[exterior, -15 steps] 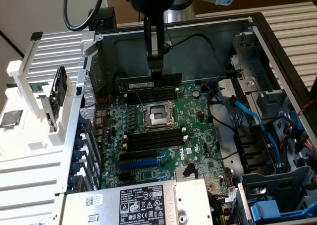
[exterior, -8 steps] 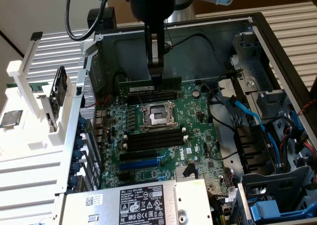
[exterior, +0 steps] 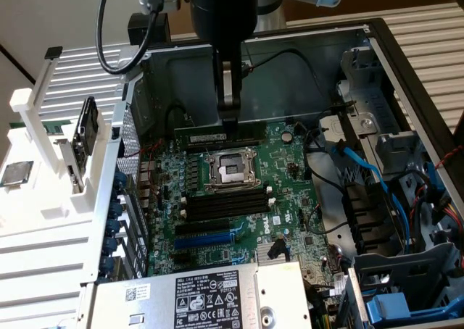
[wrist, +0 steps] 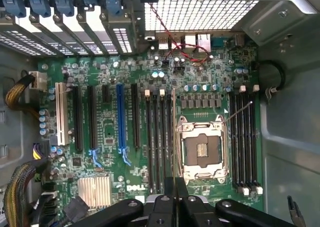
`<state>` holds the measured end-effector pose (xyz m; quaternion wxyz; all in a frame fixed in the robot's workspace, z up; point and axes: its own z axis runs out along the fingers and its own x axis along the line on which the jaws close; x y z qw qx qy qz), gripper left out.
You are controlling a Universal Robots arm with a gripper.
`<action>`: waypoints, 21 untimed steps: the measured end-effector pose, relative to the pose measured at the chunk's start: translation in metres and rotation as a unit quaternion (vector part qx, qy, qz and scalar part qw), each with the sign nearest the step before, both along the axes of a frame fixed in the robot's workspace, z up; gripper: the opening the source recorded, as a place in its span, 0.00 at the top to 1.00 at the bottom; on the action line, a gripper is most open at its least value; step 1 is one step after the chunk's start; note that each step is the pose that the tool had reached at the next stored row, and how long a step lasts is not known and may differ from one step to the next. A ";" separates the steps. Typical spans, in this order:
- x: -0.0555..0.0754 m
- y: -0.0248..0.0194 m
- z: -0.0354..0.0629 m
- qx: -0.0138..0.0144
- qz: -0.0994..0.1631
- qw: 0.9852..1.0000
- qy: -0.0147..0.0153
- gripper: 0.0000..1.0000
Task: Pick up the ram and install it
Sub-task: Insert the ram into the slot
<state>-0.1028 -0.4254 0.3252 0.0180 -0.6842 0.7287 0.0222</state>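
We saw the gripper (exterior: pixel 228 123) pinching the ram (exterior: pixel 206 135) from above, its fingers pressed against the thin stick. This was in the upper centre of the exterior frame, just above the socket (exterior: pixel 230 168). The ram hung lengthwise over the slots (exterior: pixel 217 145) there; we could not tell whether it touched one.

We judged misalignment the main risk. If the ram sat skewed or off the slot line, pressing down would jam it on a slot wall. It could also slip and tilt in so narrow a pinch.

The exterior view gave us the ram's full length and its height above the slots. The wrist view gave us the ram edge-on, a thin line beside the socket and parallel to the slots, so skew showed better there.
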 end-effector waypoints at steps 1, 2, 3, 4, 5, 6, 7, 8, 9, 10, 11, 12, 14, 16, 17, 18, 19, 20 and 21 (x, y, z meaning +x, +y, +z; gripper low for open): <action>0.000 -0.0002 -0.0008 0.000 0.000 1.000 0.000 0.88; 0.000 -0.0003 -0.0018 0.000 0.000 1.000 0.000 0.88; 0.000 -0.0003 -0.0033 0.000 0.000 1.000 0.000 0.88; 0.000 -0.0003 -0.0052 0.000 0.000 1.000 0.000 0.88; 0.001 -0.0003 -0.0069 0.000 0.000 1.000 0.000 0.88; 0.001 -0.0003 -0.0087 0.000 0.000 1.000 0.000 0.88; 0.002 -0.0003 -0.0106 0.000 0.000 1.000 0.000 0.88; 0.002 -0.0003 -0.0124 0.000 0.000 1.000 0.000 0.88; 0.003 -0.0003 -0.0142 0.000 0.000 1.000 0.000 0.88; 0.004 -0.0003 -0.0159 0.000 0.000 1.000 0.000 0.88; 0.004 -0.0003 -0.0170 0.000 0.000 1.000 -0.001 0.88; 0.004 -0.0003 -0.0181 0.000 0.000 1.000 -0.002 0.88; 0.004 -0.0003 -0.0200 0.000 0.000 1.000 -0.004 0.88; 0.004 -0.0003 -0.0222 0.001 0.000 1.000 -0.007 0.88; 0.004 -0.0004 -0.0236 0.001 0.000 1.000 -0.008 0.88; 0.004 -0.0008 -0.0243 0.001 0.000 1.000 -0.008 0.88; 0.004 -0.0015 -0.0246 0.001 0.000 1.000 -0.008 0.88; 0.004 -0.0024 -0.0248 0.001 0.000 1.000 -0.008 0.88; 0.004 -0.0032 -0.0251 0.001 0.000 1.000 -0.008 0.88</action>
